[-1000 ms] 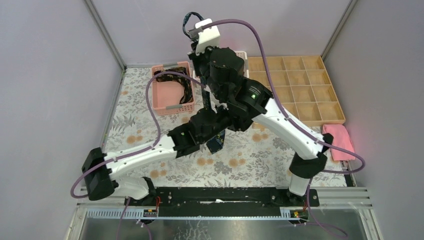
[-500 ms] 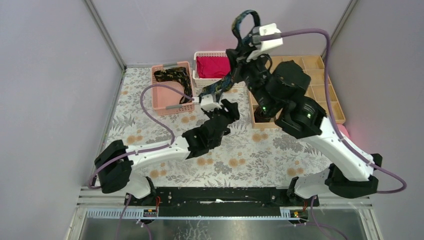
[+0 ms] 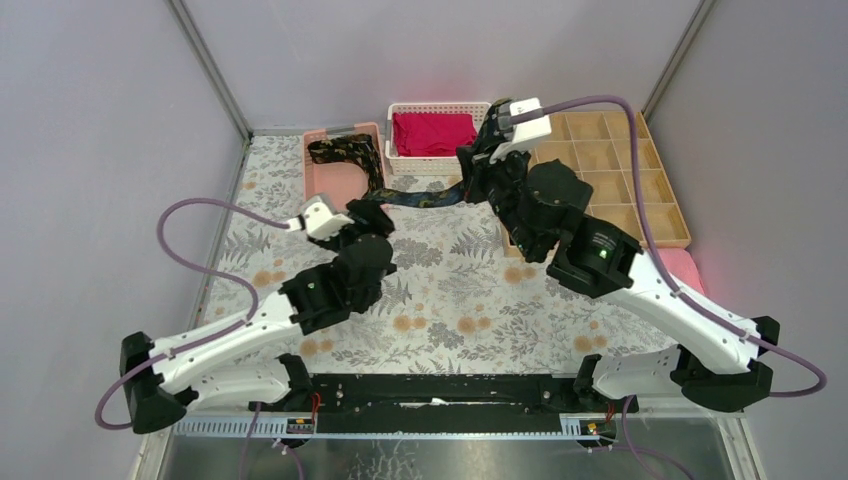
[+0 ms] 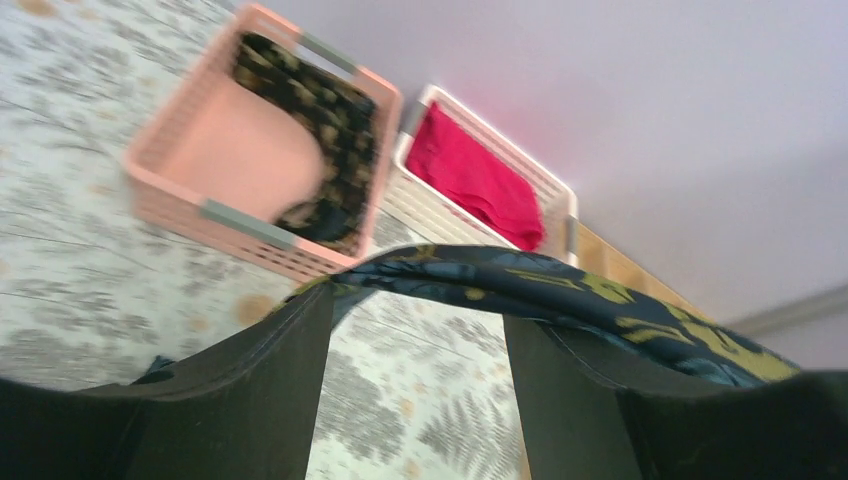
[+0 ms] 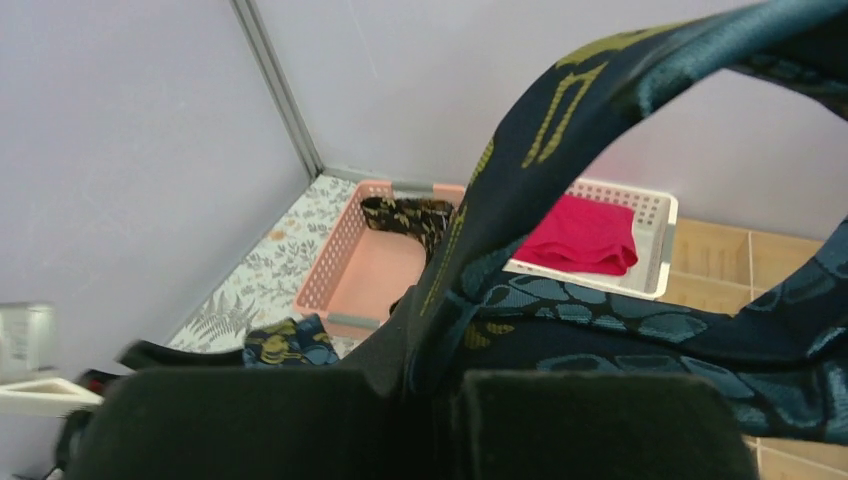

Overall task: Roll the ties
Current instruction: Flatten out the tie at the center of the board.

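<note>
The long dark necktie with a blue-teal and gold floral pattern (image 3: 425, 198) hangs above the bench as a strip, running from the right gripper (image 3: 478, 170) leftward toward the near right corner of the pink plastic basket (image 3: 312, 175). The right wrist view shows the right fingers (image 5: 590, 420) pressed together on this tie, its fabric looping up over them. The left gripper (image 3: 368, 215) sits just in front of the strip's left part. In the left wrist view its fingers (image 4: 270, 380) stand apart, and the tie (image 4: 520, 285) crosses just beyond their tips, not pinched between them.

A second tie, black with a gold-brown pattern (image 3: 340, 152), lies in the pink basket, curled along its far and right walls. Just to the right stands a white slatted plastic basket (image 3: 440, 108) holding a folded red cloth (image 3: 435, 133). To its right is a shallow wooden tray divided into many square compartments (image 3: 610, 165), its left part hidden under the right arm.

A pink towel (image 3: 688, 268) lies near the right edge of the bench, in front of the tray. The bench (image 3: 470, 300) is covered with a pale cloth printed with grey leaves and orange flowers.
</note>
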Robot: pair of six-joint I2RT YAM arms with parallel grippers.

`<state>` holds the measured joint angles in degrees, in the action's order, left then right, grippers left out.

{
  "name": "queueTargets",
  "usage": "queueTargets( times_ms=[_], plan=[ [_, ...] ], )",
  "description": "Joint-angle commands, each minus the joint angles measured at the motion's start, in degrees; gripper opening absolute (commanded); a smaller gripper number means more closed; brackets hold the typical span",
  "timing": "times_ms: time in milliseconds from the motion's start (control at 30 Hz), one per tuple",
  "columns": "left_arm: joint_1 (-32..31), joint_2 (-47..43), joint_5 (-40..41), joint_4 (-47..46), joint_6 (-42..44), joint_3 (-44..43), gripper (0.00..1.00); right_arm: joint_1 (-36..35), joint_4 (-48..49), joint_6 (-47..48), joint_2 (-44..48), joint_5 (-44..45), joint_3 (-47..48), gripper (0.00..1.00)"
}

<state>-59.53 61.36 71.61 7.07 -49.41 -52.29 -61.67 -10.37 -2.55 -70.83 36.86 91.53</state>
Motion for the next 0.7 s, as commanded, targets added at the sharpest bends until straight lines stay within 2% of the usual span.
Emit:
queueTargets(
  times_ms=[0,133,200,267,367,433,533,667],
  plan=[
    [1.78,-5.63,12.62,23.74,-14.52,0.25,0.7,-0.38,4.67,-4.32,0.02,0.47,-3.02,0.0],
    [2.06,-12.08,16.88,49.23,-34.54,-2.69,0.67,-0.38,8.9,-5.18,-1.72,1.16,-7.03,0.0],
    [2.4,-14.79,18.29,56.47,-39.58,-3.84,0.67,-0.38,12.76,-5.35,-2.63,-0.05,-9.68,0.0],
    [2.57,-16.93,18.71,55.92,-36.75,-4.4,0.67,-0.32,16.41,-6.01,-3.68,-1.26,-12.37,0.0],
    [2.59,-18.78,16.11,51.13,-29.03,-4.7,0.67,-0.12,12.62,-9.77,-6.52,3.35,-12.8,0.0],
    [2.56,-18.88,13.29,47.59,-24.67,-4.24,0.67,-0.11,12.96,-11.21,-6.32,6.5,-16.62,0.0],
    [2.57,-17.66,7.43,45.43,-22.67,-3.01,0.67,0.56,17.42,-11.2,-3.78,9.63,-24.4,0.0],
    [2.44,-15.55,-0.92,40.5,-21.72,1.38,0.67,1.64,15.0,-10.61,-1.58,14.59,-30.42,0.0]
  ],
)
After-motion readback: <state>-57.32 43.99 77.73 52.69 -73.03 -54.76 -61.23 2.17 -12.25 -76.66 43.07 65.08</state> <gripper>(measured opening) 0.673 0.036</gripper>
